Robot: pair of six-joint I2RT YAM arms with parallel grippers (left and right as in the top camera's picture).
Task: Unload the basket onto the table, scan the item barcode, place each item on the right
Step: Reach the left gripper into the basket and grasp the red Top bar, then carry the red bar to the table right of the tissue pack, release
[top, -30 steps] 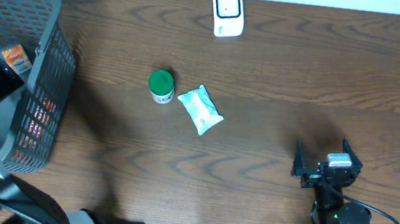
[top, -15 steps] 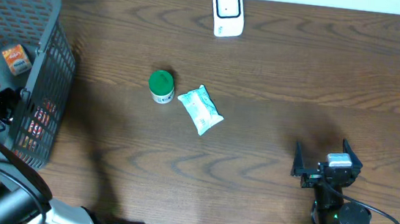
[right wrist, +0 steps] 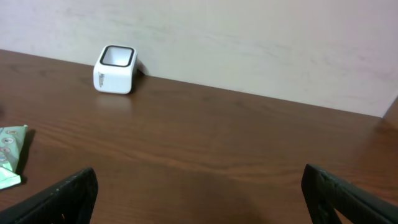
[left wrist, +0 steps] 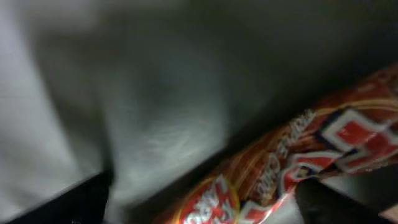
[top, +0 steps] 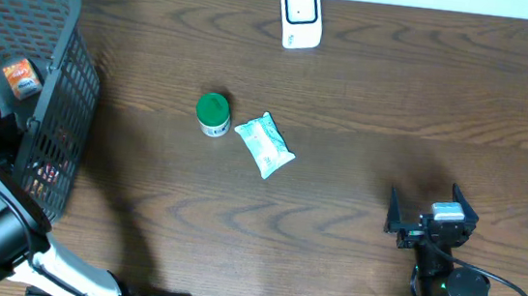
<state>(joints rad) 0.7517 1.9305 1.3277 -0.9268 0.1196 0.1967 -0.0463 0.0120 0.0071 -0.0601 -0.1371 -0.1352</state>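
Overhead view, Spotter A: Your left arm reaches down into the grey basket (top: 79, 101) at the left edge of the table (top: 394, 112). A small orange box (top: 20, 77) lies inside it near the far wall. Its print is too small for you to read.

Spotter B: On your left wrist camera, the left gripper (left wrist: 205, 183) hangs right over a red and orange packet (left wrist: 267, 168) on the basket floor. That is your item. Its fingers (left wrist: 81, 202) sit at the two lower corners of the frame, spread wide. The packet runs between them towards the right-hand one. I cannot tell whether either finger touches it.

Spotter A: Can you read the wrapper?

Spotter B: No. There is slanted white lettering on red with white and dark blue patches, all of it blurred. No barcode shows on the face turned towards you.

Spotter A: The white scanner (top: 301, 16) stands at the far edge of the table, well apart from the basket. A green-lidded jar (top: 213, 112) and a white and teal pouch (top: 264, 145) lie just beside each other near the middle. You cannot read the print on either.

Spotter B: Your right gripper (top: 425, 207) is low at the near right, jaws fully spread and holding nothing. On its wrist camera the scanner faces you, and no writing on it is legible.
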